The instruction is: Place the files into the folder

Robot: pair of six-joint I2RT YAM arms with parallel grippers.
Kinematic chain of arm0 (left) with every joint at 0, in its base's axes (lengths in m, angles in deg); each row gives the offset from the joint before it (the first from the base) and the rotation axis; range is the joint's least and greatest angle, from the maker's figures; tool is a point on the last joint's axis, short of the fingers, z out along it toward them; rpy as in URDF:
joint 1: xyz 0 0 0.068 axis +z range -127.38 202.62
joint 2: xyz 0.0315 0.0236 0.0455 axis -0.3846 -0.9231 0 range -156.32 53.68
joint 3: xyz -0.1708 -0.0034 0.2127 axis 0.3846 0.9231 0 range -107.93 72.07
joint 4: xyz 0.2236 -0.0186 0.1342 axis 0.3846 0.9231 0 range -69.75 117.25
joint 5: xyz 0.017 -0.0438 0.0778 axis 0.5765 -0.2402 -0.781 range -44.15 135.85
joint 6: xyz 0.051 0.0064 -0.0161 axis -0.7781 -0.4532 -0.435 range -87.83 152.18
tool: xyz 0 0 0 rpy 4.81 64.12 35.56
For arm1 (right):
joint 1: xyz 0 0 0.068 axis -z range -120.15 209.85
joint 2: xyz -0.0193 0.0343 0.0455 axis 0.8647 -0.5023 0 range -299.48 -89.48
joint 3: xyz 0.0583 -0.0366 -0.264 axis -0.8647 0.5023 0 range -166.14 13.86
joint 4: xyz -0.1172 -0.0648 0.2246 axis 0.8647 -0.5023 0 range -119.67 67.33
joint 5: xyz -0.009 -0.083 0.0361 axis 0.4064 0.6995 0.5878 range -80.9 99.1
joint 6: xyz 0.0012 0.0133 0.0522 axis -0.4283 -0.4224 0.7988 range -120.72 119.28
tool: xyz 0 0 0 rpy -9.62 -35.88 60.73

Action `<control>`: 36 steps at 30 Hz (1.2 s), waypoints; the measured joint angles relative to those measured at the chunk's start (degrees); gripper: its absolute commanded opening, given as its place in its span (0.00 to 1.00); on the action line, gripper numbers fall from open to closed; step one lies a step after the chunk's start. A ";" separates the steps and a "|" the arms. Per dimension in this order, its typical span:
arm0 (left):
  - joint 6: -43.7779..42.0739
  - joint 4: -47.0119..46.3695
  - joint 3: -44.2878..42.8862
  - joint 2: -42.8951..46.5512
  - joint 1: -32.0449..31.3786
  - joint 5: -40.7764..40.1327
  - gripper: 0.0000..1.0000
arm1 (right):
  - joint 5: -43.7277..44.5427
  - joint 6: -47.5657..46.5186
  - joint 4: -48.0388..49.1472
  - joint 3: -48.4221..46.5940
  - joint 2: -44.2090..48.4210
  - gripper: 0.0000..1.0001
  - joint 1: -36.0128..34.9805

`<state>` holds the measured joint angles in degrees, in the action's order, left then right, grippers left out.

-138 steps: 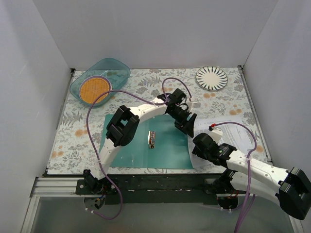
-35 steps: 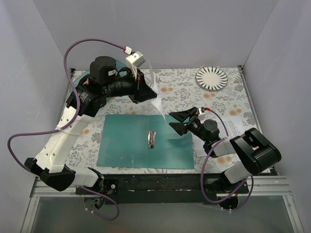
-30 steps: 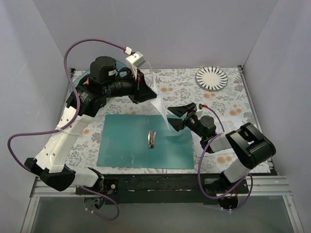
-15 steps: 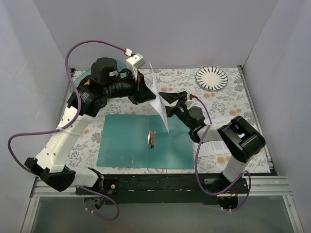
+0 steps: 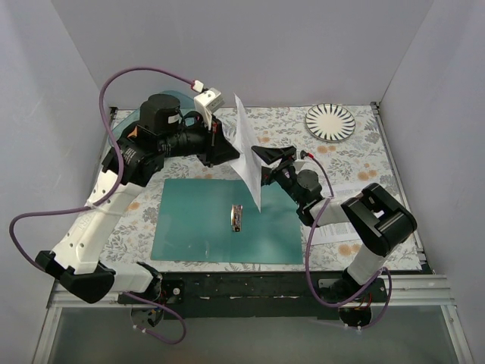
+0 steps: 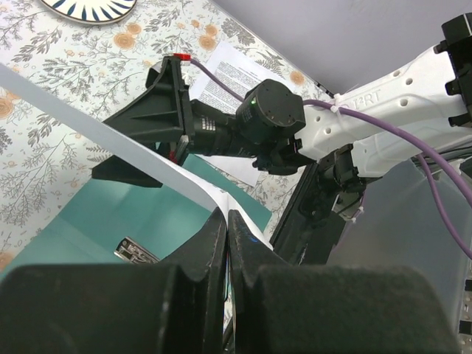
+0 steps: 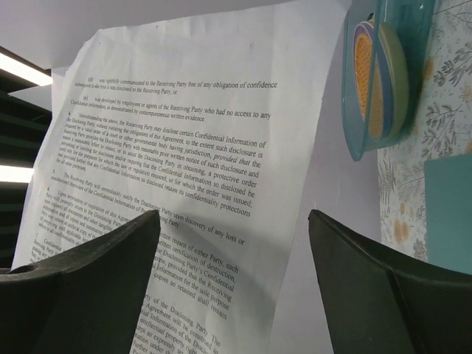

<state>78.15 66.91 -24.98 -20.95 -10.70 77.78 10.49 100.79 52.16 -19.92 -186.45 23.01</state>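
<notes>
Up high, the left arm arches over the ten o'clock side of the table, forearm level and pointing toward three o'clock. The left gripper [image 5: 225, 150] has its black fingers [image 6: 210, 243] pinched tight on the edge of one sheet [image 5: 246, 148]. That sheet is thin white paper, dense with black print. It stands almost upright and bows a little, its lower corner hanging over the folder [image 5: 204, 224]. From three o'clock the right arm reaches in low, elbow raised. The right gripper [image 5: 260, 165] is spread wide, its wedge-shaped jaws turned toward the printed face of the page; whether they touch it cannot be told. The folder lies flat at the centre, a matte teal rectangle with a small metal clip [image 5: 237, 218] at its middle. More files [image 6: 228, 74] lie flat at four o'clock under the right arm. A translucent teal bowl [image 7: 383, 88] with an orange disc [image 7: 361, 81] sits at eleven o'clock and a striped plate [image 5: 330, 121] at one o'clock, on a floral cloth [image 5: 356, 152]
</notes>
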 measured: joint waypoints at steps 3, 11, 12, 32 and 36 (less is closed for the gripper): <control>-0.81 0.72 0.00 0.50 0.00 -0.74 0.00 | -0.02 -0.74 -0.07 1.64 1.42 0.52 0.85; -2.45 4.66 2.29 2.56 0.04 -2.21 0.00 | -0.70 -1.25 0.00 1.53 1.90 0.34 1.55; -2.51 5.01 3.26 3.13 0.09 -2.23 0.00 | -0.74 -1.22 -0.04 1.38 1.90 0.34 1.57; -3.61 10.62 3.02 4.13 0.13 -10.56 0.98 | -9.25 -6.08 -0.42 2.32 4.28 0.01 4.92; -4.31 12.07 1.95 4.55 0.22 -18.27 0.98 | -13.77 -10.78 -0.63 2.45 8.41 0.01 6.47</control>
<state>73.85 78.97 -23.04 -16.40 -10.48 59.50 -3.28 90.02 51.53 -17.48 -178.03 29.48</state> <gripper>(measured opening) 0.981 0.024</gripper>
